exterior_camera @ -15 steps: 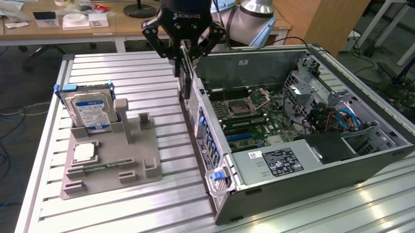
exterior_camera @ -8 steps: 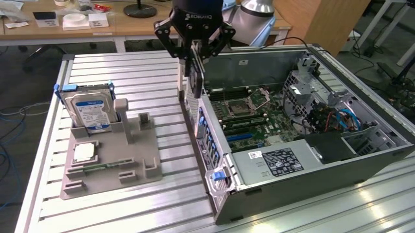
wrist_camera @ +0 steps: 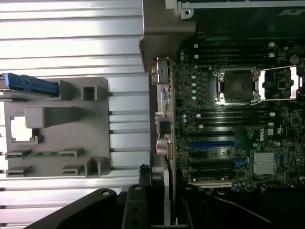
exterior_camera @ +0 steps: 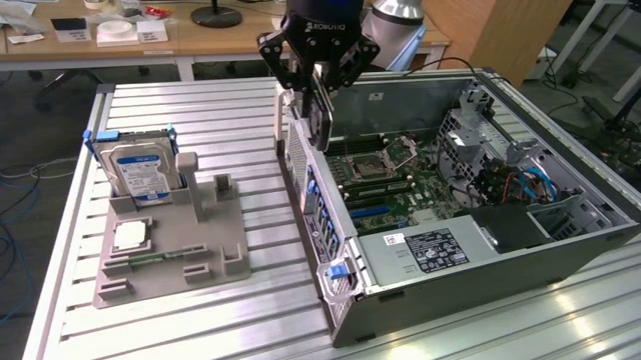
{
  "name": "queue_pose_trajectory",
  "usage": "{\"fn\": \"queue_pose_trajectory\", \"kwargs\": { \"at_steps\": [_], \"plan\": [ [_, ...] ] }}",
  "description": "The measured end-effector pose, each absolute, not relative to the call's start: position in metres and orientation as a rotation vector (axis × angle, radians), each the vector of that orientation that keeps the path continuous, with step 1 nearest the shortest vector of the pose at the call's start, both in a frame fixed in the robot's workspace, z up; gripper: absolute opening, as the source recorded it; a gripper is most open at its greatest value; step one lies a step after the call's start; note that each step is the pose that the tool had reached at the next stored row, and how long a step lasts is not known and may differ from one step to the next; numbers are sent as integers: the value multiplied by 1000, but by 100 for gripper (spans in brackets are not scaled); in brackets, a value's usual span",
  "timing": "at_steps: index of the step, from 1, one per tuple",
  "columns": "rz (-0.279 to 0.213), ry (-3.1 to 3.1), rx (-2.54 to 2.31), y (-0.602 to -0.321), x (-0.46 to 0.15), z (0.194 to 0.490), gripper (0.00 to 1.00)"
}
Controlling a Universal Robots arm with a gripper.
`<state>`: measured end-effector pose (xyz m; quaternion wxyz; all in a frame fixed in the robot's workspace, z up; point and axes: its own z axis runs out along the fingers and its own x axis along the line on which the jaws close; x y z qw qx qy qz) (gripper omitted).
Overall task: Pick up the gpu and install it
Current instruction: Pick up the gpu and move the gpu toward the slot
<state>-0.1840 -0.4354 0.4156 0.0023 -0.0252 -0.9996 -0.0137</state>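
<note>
Your black two-finger gripper [exterior_camera: 318, 75] is clamped on the gpu [exterior_camera: 320, 112], a thin dark card with a silvery edge. It hangs upright over the open grey computer case [exterior_camera: 561, 255], above its wall at the exterior view's left. Inside lies the green motherboard [exterior_camera: 401, 187]; the blue-labelled silver hard drive [exterior_camera: 140, 171] stands well apart.

A hard drive [exterior_camera: 140, 171] stands in the grey holder [exterior_camera: 215, 244], apparently upright.
</note>
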Motion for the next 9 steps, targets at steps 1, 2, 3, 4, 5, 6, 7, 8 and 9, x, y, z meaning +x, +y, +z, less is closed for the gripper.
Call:
{"fn": "queue_pose_trajectory", "kwargs": {
  "at_steps": [1, 2, 3, 4, 5, 6, 7, 8, 9],
  "plan": [
    [-43, -3136, -79, -435, -182, 415, 28],
    [-43, -3136, -79, -435, -180, 415, 28],
    [-43, -3137, -79, -435, -178, 415, 28],
    [-43, -3137, -79, -435, -176, 415, 28],
    [-43, -3137, -79, -435, -174, 415, 28],
    [-43, -3138, -79, -435, -172, 415, 28],
    [-43, -3138, -79, -435, -170, 415, 28],
    [-43, -3138, -79, -435, -168, 415, 28],
    [-43, -3139, -79, -435, -165, 414, 28]
  ]
}}
